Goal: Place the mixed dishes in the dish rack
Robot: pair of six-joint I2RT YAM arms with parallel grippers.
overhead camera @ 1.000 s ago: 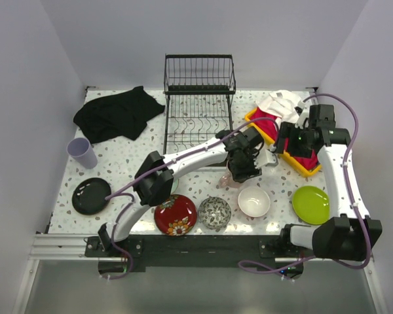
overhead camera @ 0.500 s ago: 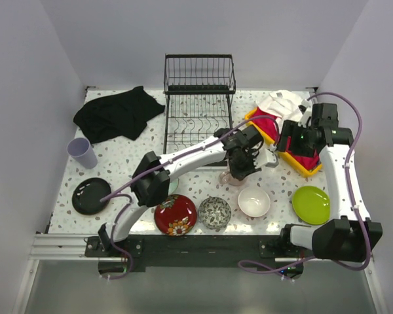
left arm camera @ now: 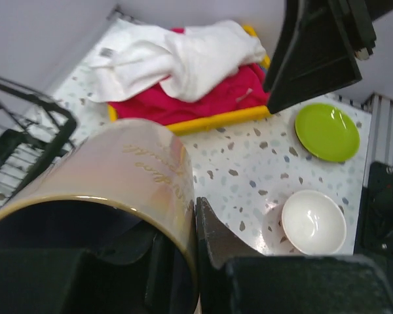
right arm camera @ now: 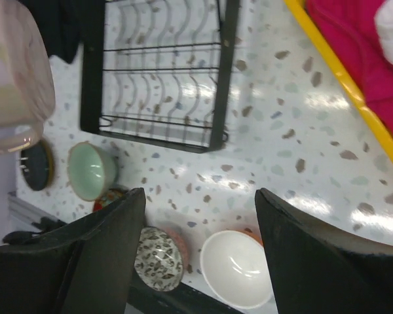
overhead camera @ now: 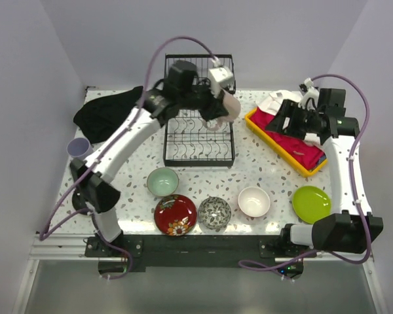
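Note:
My left gripper is shut on the rim of the pinkish mug and holds it in the air over the right side of the black wire dish rack. In the left wrist view one finger presses the mug wall from outside. My right gripper is open and empty above the yellow tray. Pale green, patterned and white bowls and the red floral and lime plates lie on the table near the front. The lavender mug is partly hidden by my left arm.
A black cloth lies at the back left. The yellow tray holds red and white cloths. The right wrist view shows the rack, green bowl, patterned bowl and white bowl below my open right gripper.
My left arm has lifted the pinkish mug from the table in front of the rack up and back, over the rack's right side. My right gripper shifted slightly back over the tray.

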